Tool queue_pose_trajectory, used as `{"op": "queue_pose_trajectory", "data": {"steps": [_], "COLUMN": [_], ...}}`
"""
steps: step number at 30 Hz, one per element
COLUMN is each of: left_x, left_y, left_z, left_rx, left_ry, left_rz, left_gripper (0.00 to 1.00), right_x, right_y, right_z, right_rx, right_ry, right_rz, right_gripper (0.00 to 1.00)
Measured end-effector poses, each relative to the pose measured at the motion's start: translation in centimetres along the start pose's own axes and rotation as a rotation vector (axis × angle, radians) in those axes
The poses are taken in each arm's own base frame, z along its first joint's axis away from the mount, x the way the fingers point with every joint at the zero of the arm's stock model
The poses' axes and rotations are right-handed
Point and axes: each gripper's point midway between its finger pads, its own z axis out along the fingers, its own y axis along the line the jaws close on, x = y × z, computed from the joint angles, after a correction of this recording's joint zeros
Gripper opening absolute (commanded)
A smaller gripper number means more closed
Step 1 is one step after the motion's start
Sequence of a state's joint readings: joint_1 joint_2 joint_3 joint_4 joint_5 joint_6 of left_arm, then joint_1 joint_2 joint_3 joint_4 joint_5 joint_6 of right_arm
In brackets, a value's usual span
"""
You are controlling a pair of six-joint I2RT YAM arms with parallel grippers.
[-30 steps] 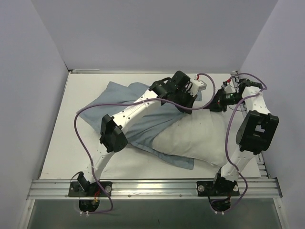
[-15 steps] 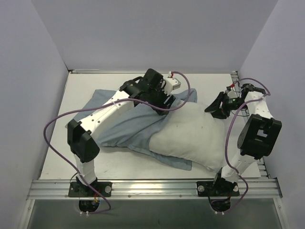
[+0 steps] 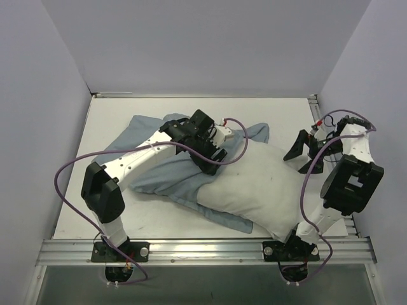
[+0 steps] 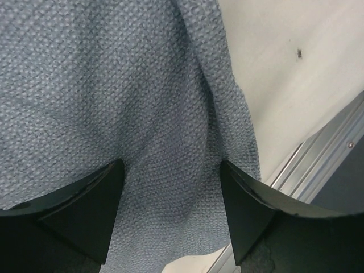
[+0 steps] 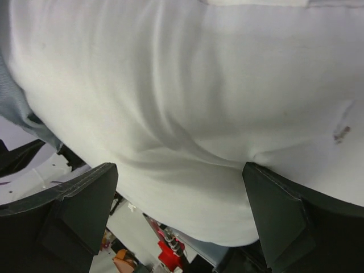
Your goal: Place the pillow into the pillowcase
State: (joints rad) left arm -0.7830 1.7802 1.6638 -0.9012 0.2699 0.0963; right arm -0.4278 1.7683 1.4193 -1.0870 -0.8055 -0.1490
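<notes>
The white pillow point(image 3: 261, 187) lies slanted at the table's right of centre, its left end resting on the grey-blue pillowcase point(image 3: 159, 175), which spreads out to the left. My left gripper point(image 3: 213, 162) hovers at the pillow's upper-left end, where it meets the case. In the left wrist view it point(image 4: 170, 210) is open, with pillowcase cloth point(image 4: 114, 102) filling the space beyond its fingers. My right gripper point(image 3: 299, 150) is at the pillow's far right end. In the right wrist view it point(image 5: 179, 210) stands wide open facing the pillow point(image 5: 187, 91), gripping nothing.
A strip of the case pokes out under the pillow's near edge point(image 3: 238, 221), and a corner shows behind it point(image 3: 254, 132). An aluminium rail point(image 3: 203, 249) runs along the near table edge and also shows in the left wrist view point(image 4: 324, 148). Grey walls close in on three sides.
Both grippers have opened and let go of the fabric. The left arm drew back left and toward the near side. The right gripper shifted right, and the pillow settled lower.
</notes>
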Motion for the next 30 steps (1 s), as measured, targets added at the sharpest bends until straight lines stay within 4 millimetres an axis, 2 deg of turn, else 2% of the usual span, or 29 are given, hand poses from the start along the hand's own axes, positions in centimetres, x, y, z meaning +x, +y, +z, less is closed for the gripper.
{"op": "queue_pose_trajectory", "data": {"steps": [3,7,14,17,19,20,21,22,23,24,25,26,28,30], "left_x": [1.1,1.4,2.6,4.2,4.9,5.2,5.5,5.6,5.7,5.9,5.9,5.8,4.6,2.5], "left_y": [-1.0,-2.1,-3.3,-4.4,-4.9,-4.7,-4.3,-3.6,-2.7,-1.7,-0.6,0.6,2.8,4.6], "left_z": [-0.4,-2.3,-6.3,-6.8,-5.7,-4.9,-4.0,-2.9,-1.9,-0.9,-0.2,0.4,0.8,0.3], "left_rx": [0.016,0.032,0.033,0.035,0.037,0.032,0.023,0.009,-0.004,-0.019,-0.034,-0.050,-0.076,-0.086], "left_ry": [0.011,-0.010,-0.082,-0.067,-0.032,-0.007,0.019,0.040,0.062,0.080,0.096,0.104,0.092,0.044], "left_rz": [0.025,0.054,0.141,0.186,0.198,0.194,0.185,0.169,0.149,0.128,0.105,0.080,0.042,0.016], "left_gripper": [0.76,0.79,0.81,0.77,0.67,0.64,0.60,0.50,0.45,0.39,0.23,0.16,0.01,0.00], "right_x": [1.6,3.4,4.0,4.6,5.4,5.7,5.9,5.9,5.8,5.5,4.8,3.9,1.6,-0.5], "right_y": [-1.8,-3.2,-4.6,-4.9,-4.5,-4.1,-3.6,-3.1,-2.5,-2.1,-1.7,-1.4,-0.8,0.0], "right_z": [-0.5,-1.0,-2.6,-2.3,-1.5,-1.0,-0.5,0.0,0.5,0.8,1.2,1.6,2.2,2.4], "right_rx": [0.037,0.051,0.028,0.017,0.007,0.000,-0.013,-0.027,-0.040,-0.053,-0.067,-0.078,-0.101,-0.125], "right_ry": [0.045,0.095,0.087,0.105,0.148,0.174,0.195,0.213,0.236,0.252,0.261,0.258,0.225,0.175], "right_rz": [0.004,0.012,-0.056,-0.107,-0.134,-0.147,-0.156,-0.160,-0.157,-0.149,-0.140,-0.129,-0.107,-0.105], "right_gripper": [1.00,1.00,1.00,0.89,0.78,0.66,0.59,0.53,0.47,0.35,0.31,0.23,0.17,0.08]}}
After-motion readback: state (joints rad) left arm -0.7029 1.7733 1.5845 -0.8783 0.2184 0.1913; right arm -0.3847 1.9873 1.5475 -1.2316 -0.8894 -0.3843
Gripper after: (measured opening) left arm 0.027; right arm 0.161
